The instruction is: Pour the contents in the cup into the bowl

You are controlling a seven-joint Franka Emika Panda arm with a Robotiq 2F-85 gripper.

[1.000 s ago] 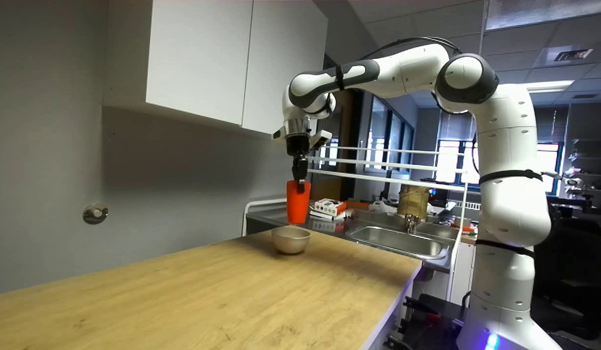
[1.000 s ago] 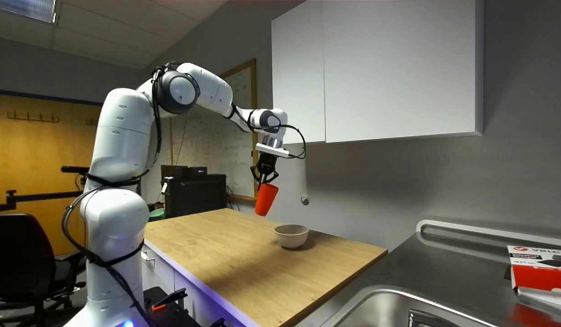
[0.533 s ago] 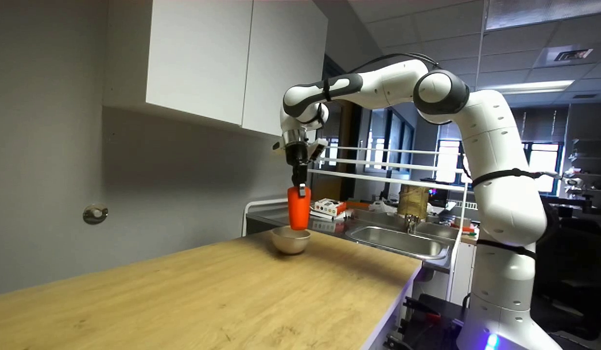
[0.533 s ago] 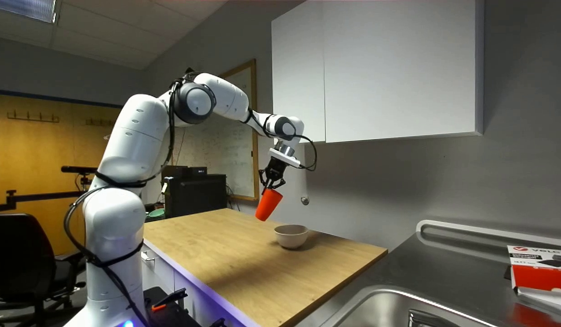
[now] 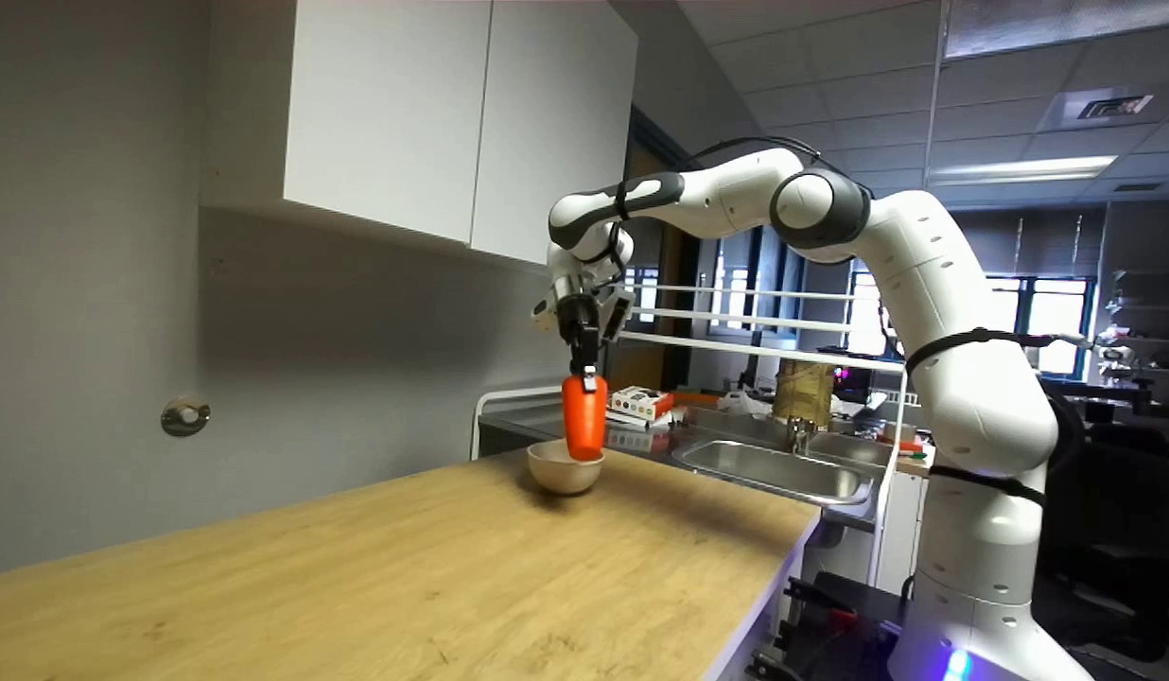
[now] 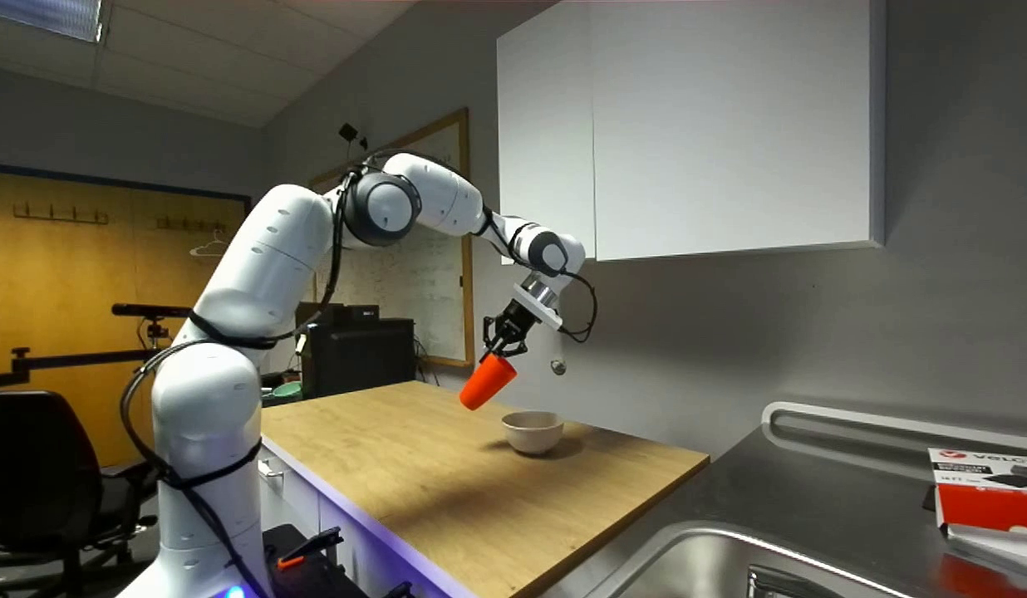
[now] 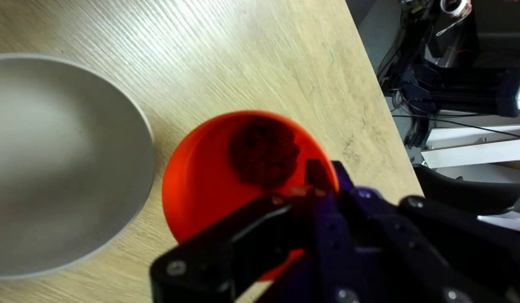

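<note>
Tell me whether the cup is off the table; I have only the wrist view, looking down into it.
Observer: It is. In an exterior view, the cup shows its lower end in front of the bowl, higher in the picture than where the bowl meets the table.
Operator: Give me its tilt.
Observer: It leans. In an exterior view, its base points down and to the picture's left, its mouth up and to the right, the bowl's side.
Operator: Name what lies past the table's end nearest the bowl.
Observer: A dark counter with a sink set in it, in both exterior views.
</note>
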